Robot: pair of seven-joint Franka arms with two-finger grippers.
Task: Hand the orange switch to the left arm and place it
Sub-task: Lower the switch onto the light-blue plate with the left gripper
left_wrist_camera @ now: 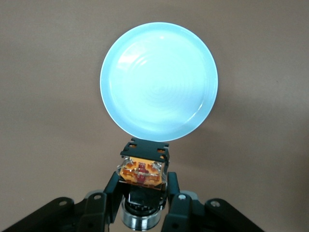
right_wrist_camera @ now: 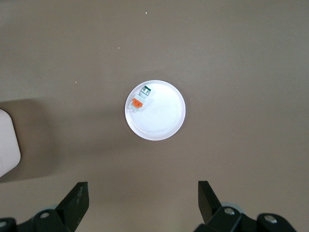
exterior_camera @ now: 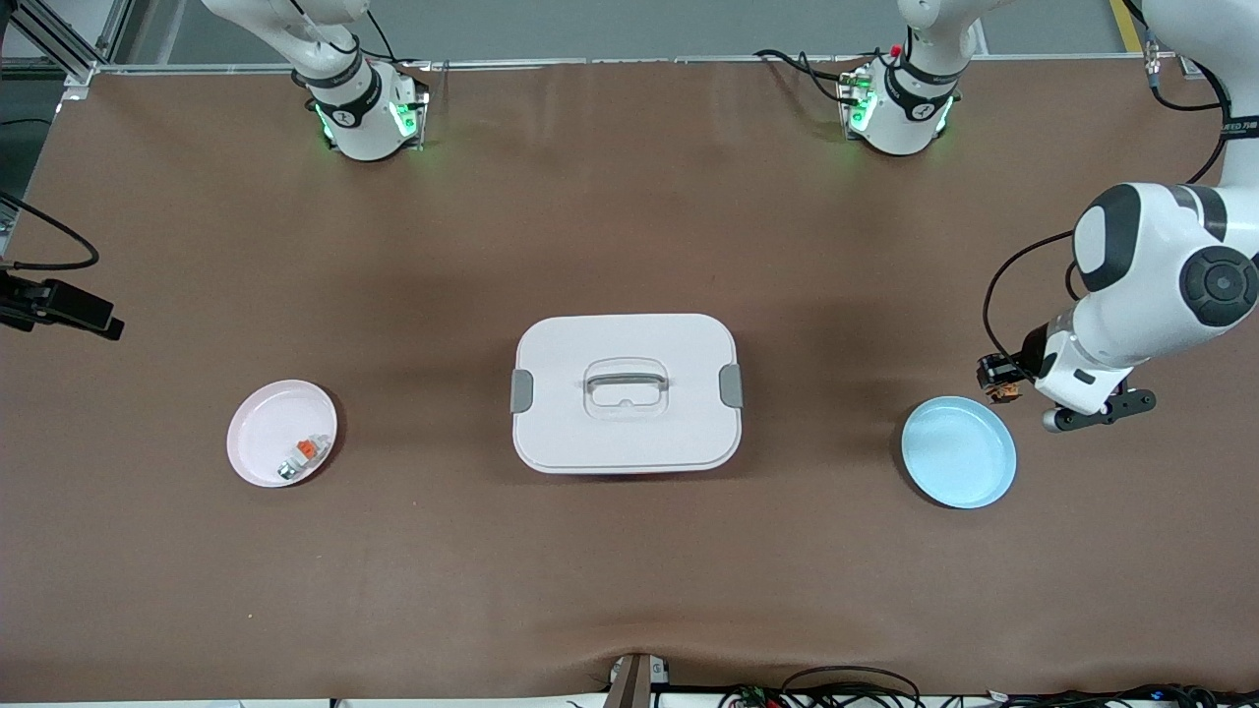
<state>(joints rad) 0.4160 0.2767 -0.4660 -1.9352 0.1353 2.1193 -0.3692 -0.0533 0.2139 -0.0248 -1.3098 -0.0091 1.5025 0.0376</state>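
Note:
The orange switch [left_wrist_camera: 141, 173], a small black block with an orange centre, is held between the fingers of my left gripper [left_wrist_camera: 141, 187]. In the front view the left gripper [exterior_camera: 1001, 379] hangs with the switch [exterior_camera: 1004, 392] over the brown table, just off the rim of the light blue plate [exterior_camera: 959, 452]. That plate [left_wrist_camera: 159, 79] has nothing in it. The white box [exterior_camera: 627, 393] sits at the table's middle. My right gripper [right_wrist_camera: 142, 193] is open and empty, high over the pink plate [right_wrist_camera: 169, 121]; it shows at the left edge of the front view.
The pink plate [exterior_camera: 266, 423] lies toward the right arm's end and holds a pale piece with an orange top [exterior_camera: 310, 449] and a small grey-silver piece [exterior_camera: 287, 471]. A corner of the box [right_wrist_camera: 7, 142] shows in the right wrist view.

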